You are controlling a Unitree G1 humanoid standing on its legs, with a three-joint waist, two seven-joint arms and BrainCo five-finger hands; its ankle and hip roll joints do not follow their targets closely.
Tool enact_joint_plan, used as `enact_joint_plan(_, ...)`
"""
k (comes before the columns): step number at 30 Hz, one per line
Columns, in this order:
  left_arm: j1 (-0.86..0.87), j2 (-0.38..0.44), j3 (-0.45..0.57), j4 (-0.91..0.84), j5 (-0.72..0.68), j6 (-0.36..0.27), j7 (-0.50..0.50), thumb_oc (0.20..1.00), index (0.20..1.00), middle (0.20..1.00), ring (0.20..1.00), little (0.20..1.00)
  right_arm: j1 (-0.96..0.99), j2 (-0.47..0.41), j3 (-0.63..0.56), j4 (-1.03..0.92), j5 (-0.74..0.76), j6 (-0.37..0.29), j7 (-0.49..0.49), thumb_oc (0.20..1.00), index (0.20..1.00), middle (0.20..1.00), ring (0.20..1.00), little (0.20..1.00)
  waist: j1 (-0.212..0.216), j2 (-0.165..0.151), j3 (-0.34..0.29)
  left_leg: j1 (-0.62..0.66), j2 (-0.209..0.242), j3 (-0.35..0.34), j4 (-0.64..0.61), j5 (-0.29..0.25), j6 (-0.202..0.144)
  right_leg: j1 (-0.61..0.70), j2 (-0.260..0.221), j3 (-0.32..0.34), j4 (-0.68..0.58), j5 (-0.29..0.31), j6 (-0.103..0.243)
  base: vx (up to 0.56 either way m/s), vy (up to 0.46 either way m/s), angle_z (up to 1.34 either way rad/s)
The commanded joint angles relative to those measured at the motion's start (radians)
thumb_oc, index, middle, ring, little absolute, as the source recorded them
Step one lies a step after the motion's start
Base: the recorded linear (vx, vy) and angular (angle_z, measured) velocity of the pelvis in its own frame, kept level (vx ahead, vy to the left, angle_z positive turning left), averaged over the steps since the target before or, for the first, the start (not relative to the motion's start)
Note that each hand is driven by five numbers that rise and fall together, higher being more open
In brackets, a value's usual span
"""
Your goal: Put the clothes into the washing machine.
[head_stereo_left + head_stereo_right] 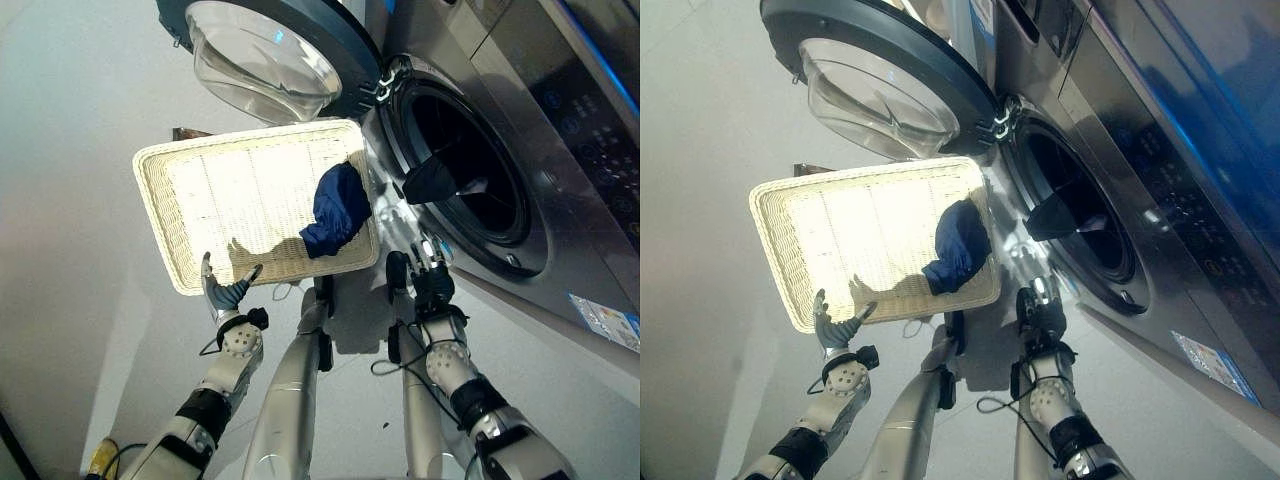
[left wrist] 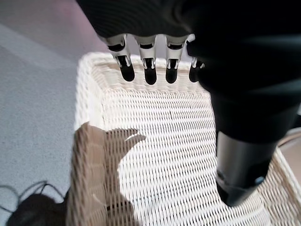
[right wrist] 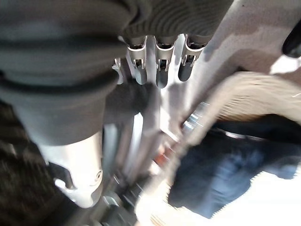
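A crumpled dark blue garment (image 1: 338, 208) lies in the white wicker basket (image 1: 165, 215) at its 3 o'clock edge; the washing machine (image 1: 560, 130) stands open beside it.

A laundry corner — a home utility room or a test set-up made to look like one. A silver front-loading washing machine (image 1: 520, 150) stands with its round glass door (image 1: 265, 55) swung open, and a white wicker basket (image 1: 185, 215) sits before it on a plain pale grey floor (image 1: 70, 330) — a blue garment (image 1: 338, 208) at the basket's edge nearest the drum.
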Motion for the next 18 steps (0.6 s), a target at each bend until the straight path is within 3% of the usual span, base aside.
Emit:
enact_joint_plan(1, 0.046, 0.01, 0.061, -0.024, -0.052, -0.051, -0.019, 1.0, 1.0, 1.0, 1.0, 1.0, 0.013, -0.03, -0.002, -0.112, -0.27, -0.086, -0.076, 1.0, 1.0, 1.0, 1.0, 1.0, 0.023, 0.023, -0.017, 0.0, 0.018, -0.023, -0.1, 0.116, -0.037, 0.026, 0.044, -0.049, 0.04, -0.006, -0.015, -0.02, 0.006, 0.04)
enact_joint_plan(2, 0.067, 0.006, 0.074, -0.025, -0.097, -0.07, -0.065, 1.0, 1.0, 1.0, 1.0, 1.0, 0.017, -0.055, 0.018, -0.154, -0.453, -0.092, -0.153, 1.0, 1.0, 1.0, 1.0, 1.0, 0.025, 0.022, -0.017, 0.01, 0.017, -0.027, -0.11, 0.117, -0.038, 0.034, 0.042, -0.052, 0.041, -0.014, -0.013, -0.07, -0.005, 0.06)
enact_joint_plan(3, 0.101, 0.001, 0.106, -0.015, -0.153, -0.097, -0.132, 1.0, 1.0, 1.0, 1.0, 1.0, -0.009, -0.109, 0.052, -0.214, -0.764, -0.063, -0.298, 1.0, 1.0, 1.0, 1.0, 1.0, 0.038, 0.023, -0.017, 0.018, 0.017, -0.037, -0.121, 0.124, -0.041, 0.047, 0.034, -0.065, 0.036, -0.015, -0.006, -0.08, -0.005, 0.08)
enact_joint_plan(9, 0.098, 0.003, 0.151, 0.057, -0.173, -0.104, -0.145, 1.0, 1.0, 1.0, 1.0, 1.0, -0.128, -0.189, 0.084, -0.207, -1.019, 0.053, -0.425, 1.0, 1.0, 1.0, 1.0, 1.0, 0.068, 0.025, -0.017, 0.027, 0.017, -0.047, -0.129, 0.131, -0.044, 0.063, 0.022, -0.092, 0.032, -0.013, 0.0, -0.04, -0.026, 0.22)
enact_joint_plan(11, 0.087, 0.004, 0.167, 0.091, -0.172, -0.104, -0.14, 1.0, 1.0, 1.0, 1.0, 1.0, -0.195, -0.221, 0.101, -0.197, -1.112, 0.129, -0.478, 1.0, 1.0, 1.0, 1.0, 1.0, 0.085, 0.025, -0.017, 0.033, 0.018, -0.058, -0.126, 0.129, -0.046, 0.073, 0.016, -0.105, 0.039, -0.021, 0.004, -0.01, -0.036, 0.22)
enact_joint_plan(18, 0.077, 0.001, 0.159, 0.146, -0.179, -0.092, -0.205, 1.0, 1.0, 1.0, 1.0, 1.0, -0.296, -0.272, 0.152, -0.158, -1.251, 0.27, -0.507, 1.0, 1.0, 1.0, 1.0, 1.0, 0.115, 0.022, -0.017, 0.036, 0.018, -0.076, -0.125, 0.13, -0.047, 0.08, 0.004, -0.129, 0.047, -0.024, 0.014, -0.01, -0.022, 0.17)
